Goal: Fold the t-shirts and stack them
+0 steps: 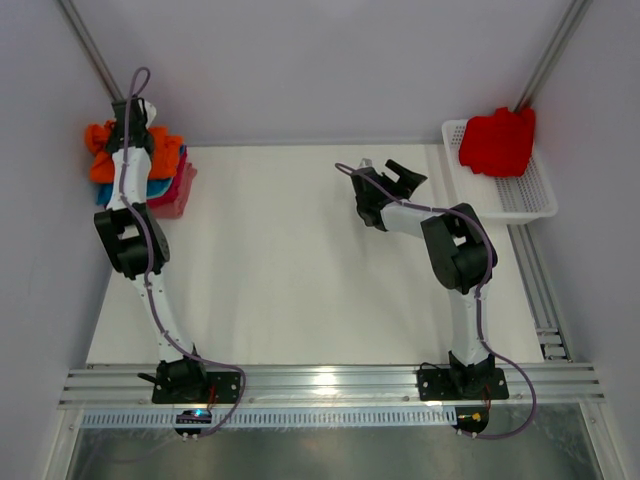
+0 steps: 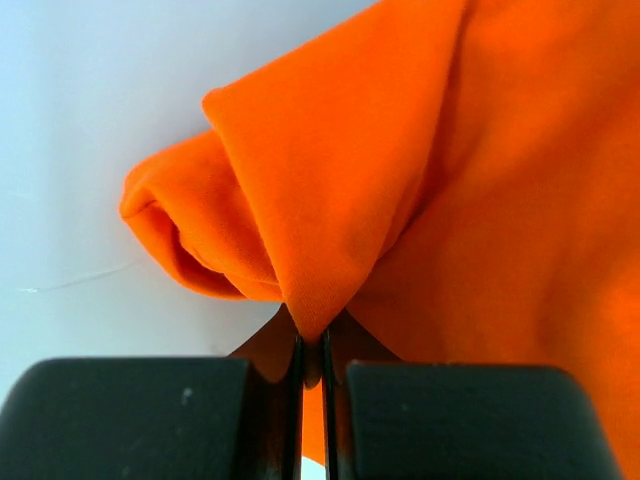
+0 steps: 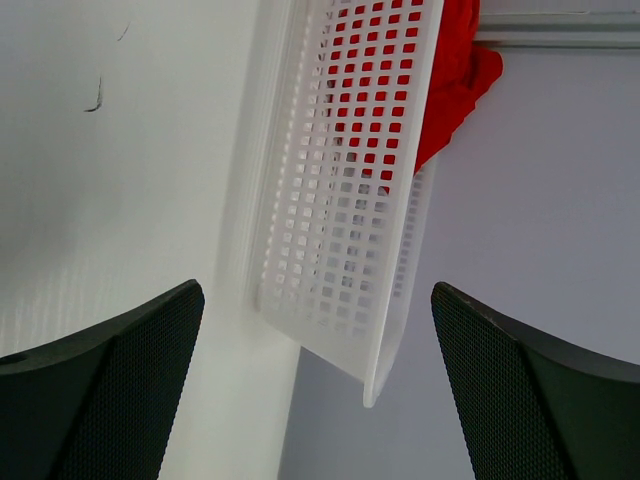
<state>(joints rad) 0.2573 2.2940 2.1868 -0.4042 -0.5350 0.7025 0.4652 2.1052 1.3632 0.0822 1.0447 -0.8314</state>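
An orange t-shirt [image 1: 102,148] lies crumpled on top of a pile of folded t-shirts, blue and pink [image 1: 176,190], at the table's far left corner. My left gripper [image 1: 134,112] reaches over that pile. In the left wrist view the left gripper [image 2: 312,345] is shut on a pinched fold of the orange t-shirt [image 2: 420,180]. A red t-shirt [image 1: 497,140] sits bunched in the white mesh basket [image 1: 525,197] at the far right. My right gripper [image 1: 396,176] hangs above the far right part of the table, open and empty, pointing toward the basket [image 3: 340,200] and the red t-shirt [image 3: 455,70].
The white table [image 1: 290,260] is walled in on the left, right and back. A metal rail [image 1: 330,380] runs along the near edge with both arm bases on it. The basket overhangs the table's right edge.
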